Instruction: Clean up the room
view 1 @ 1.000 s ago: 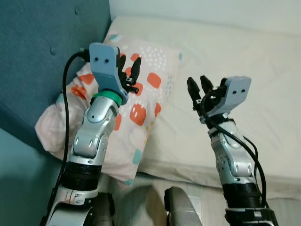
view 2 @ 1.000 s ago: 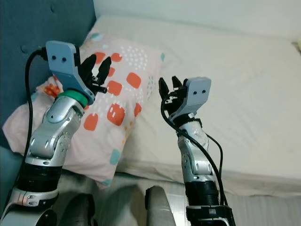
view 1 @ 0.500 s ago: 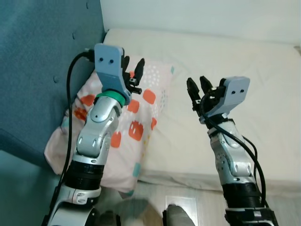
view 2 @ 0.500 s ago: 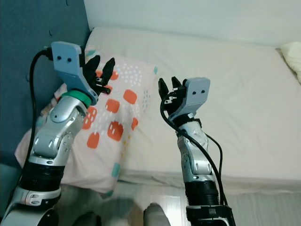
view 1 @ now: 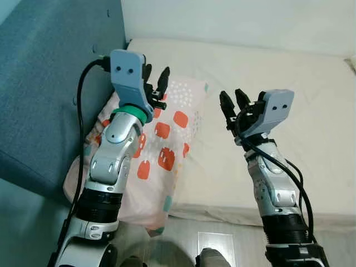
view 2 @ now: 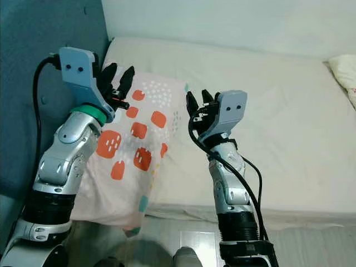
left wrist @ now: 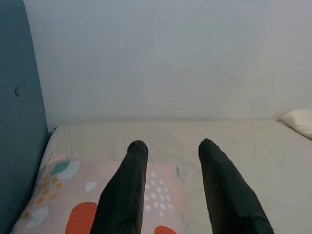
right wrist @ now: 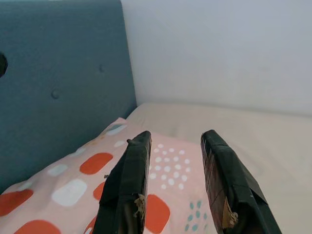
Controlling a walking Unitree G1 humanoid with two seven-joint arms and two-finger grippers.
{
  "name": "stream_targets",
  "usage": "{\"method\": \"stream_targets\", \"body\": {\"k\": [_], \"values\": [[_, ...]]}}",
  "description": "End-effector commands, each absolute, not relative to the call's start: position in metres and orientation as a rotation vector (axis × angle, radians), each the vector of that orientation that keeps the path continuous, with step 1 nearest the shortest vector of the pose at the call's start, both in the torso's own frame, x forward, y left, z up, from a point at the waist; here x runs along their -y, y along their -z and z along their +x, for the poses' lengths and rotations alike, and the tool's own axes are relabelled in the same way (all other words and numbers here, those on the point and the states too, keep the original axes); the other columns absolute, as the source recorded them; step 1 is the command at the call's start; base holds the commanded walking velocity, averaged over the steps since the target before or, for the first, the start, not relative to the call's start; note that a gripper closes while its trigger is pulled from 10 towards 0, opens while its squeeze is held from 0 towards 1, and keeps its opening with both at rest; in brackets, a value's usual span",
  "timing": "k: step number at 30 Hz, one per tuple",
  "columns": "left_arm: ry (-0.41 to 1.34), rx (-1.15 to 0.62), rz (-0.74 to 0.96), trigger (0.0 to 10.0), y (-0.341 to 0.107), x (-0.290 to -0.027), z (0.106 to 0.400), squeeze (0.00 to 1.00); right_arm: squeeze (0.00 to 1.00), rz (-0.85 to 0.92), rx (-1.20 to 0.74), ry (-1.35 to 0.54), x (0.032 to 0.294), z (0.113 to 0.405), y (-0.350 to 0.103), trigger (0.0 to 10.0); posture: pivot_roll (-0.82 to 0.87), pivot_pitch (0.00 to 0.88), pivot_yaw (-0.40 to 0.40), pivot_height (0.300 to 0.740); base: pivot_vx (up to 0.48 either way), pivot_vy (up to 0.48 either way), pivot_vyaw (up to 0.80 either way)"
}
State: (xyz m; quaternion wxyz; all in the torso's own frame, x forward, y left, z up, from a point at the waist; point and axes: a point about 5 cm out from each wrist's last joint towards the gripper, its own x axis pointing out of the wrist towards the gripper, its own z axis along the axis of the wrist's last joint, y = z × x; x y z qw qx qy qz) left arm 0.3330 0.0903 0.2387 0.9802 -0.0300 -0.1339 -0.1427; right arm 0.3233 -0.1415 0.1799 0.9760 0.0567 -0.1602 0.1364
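Observation:
A pink pillow [view 1: 167, 150] with orange, white and teal patches lies on the bed's left side against the blue headboard [view 1: 50, 83], one corner hanging over the near mattress edge. My left gripper [view 1: 156, 83] is raised above the pillow's far end, open and holding nothing. My right gripper [view 1: 233, 103] is raised over the cream mattress [view 1: 300, 100] just right of the pillow, also open with nothing between its fingers. The pillow [right wrist: 97, 170] lies left of the right fingers [right wrist: 129, 185], and the left fingers [left wrist: 122, 190] point over the pillow [left wrist: 63, 195] toward the wall.
A white wall [view 1: 239, 22] runs behind the bed. A second pale pillow [view 2: 345, 69] lies at the bed's far right. Light floor [view 1: 217, 242] and the robot's feet lie below the near mattress edge.
The camera has pulled back and shifted, so more of the bed and the far right pillow show. Both arms stay raised with open fingers; the pillow lies where it did.

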Motion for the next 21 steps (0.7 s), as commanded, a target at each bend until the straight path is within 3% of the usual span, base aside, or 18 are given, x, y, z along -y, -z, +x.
{"method": "stream_targets", "body": {"k": [1, 21], "values": [[0.298, 0.265, -0.053, 10.0, -0.236, -0.088, 0.333, 0.0, 0.0, 0.107, 0.302, -0.271, 0.143, 0.323, -0.174, 10.0, -0.03, 0.042, -0.009, 0.74, 0.0, 0.0, 0.0], [0.31, 0.254, 0.002, 10.0, -0.225, -0.091, 0.327, 0.0, 0.0, 0.115, 0.292, -0.314, 0.137, 0.327, -0.168, 10.0, -0.02, 0.009, -0.02, 0.74, 0.0, 0.0, 0.0]]}}
